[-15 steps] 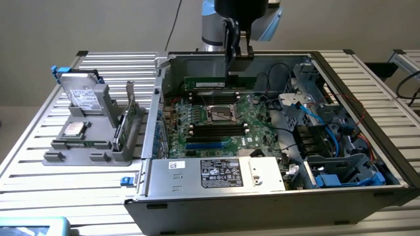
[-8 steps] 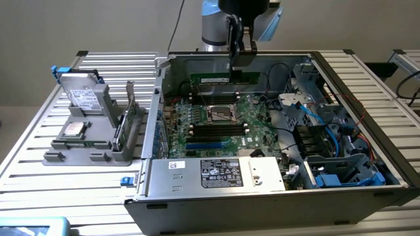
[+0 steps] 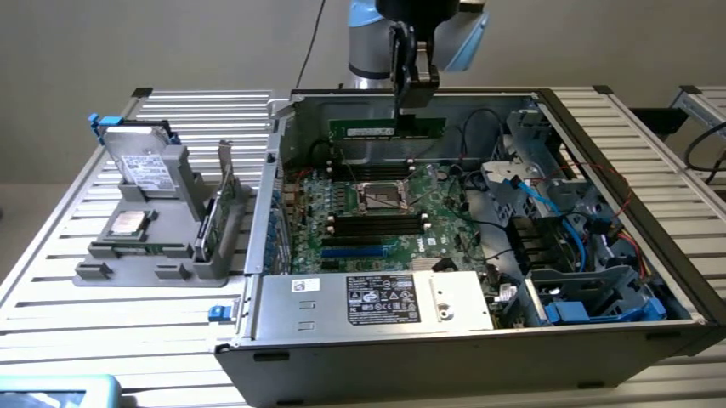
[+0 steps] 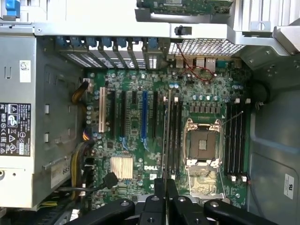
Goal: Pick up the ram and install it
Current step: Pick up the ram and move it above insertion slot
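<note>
My gripper point(image 3: 414, 104) hangs over the back part of the open computer case point(image 3: 272, 161) and is shut on the ram point(image 3: 380, 129). The ram is a long green stick with a white label, held level above the motherboard point(image 3: 437, 242) and clear of it. In the wrist view the ram point(image 4: 165, 140) shows edge-on as a thin dark line running out from the gripper point(image 4: 165, 188). It lines up beside the black memory slots point(image 4: 175, 136) next to the CPU socket point(image 4: 202, 145). More black slots point(image 3: 375, 224) lie in front of the socket point(image 3: 386, 197).
A power supply point(image 3: 375, 299) fills the case's front. Drive cages and blue and black cables point(image 3: 567, 255) crowd the exterior view's right. On the table at the left a grey stand point(image 3: 148, 246) holds a hard drive point(image 3: 148, 170) and an upright expansion card point(image 3: 221, 200).
</note>
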Robot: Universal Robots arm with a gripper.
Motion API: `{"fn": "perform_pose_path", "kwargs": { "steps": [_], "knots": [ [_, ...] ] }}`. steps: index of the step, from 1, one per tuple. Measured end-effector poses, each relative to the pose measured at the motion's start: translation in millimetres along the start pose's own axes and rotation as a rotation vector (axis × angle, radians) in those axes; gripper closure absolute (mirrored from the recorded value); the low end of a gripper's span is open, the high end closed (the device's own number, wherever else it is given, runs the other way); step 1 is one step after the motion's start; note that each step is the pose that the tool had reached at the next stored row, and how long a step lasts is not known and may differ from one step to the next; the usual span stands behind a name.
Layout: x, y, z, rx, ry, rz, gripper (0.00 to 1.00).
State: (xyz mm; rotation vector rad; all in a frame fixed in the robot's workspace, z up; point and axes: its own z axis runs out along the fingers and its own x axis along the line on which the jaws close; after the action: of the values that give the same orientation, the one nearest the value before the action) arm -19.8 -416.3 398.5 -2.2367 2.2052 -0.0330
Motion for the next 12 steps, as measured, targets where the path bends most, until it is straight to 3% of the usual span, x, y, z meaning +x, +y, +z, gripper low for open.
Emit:
{"fn": "perform_pose_path", "kwargs": {
  "steps": [12],
  "knots": [
    [-22.8,-0.2,8.6,0.0,-0.0001,0.0,0.87]
  ]
}}
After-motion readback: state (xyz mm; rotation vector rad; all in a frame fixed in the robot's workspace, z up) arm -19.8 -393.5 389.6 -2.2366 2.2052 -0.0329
